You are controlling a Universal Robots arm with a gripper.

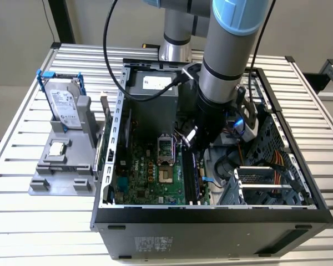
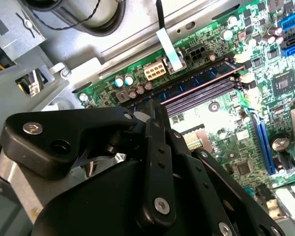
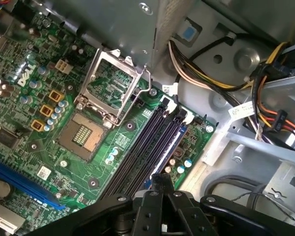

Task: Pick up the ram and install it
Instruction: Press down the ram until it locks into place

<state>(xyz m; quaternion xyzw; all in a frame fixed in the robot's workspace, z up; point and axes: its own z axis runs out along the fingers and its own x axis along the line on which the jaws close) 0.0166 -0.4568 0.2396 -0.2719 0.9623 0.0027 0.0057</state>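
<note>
Only DELL on the motherboard I can read out cleanly from here. Exterior view: white label [image 1: 60,102] on the hard drive [image 1: 66,111], print too small; white sticker [image 1: 157,83] on the power supply box [image 1: 150,88], illegible; grey sticker [image 1: 155,244] on the case front [image 1: 211,238], just a blur of lines. First wrist view: white DELL lettering [image 3: 27,78] printed on the motherboard [image 3: 103,147]; a small white board sticker [image 3: 43,172] and a white cable tag [image 3: 241,109], characters not legible.

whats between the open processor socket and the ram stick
Empty black memory slots lie between the socket and the ram, seen in the first wrist view.
</note>
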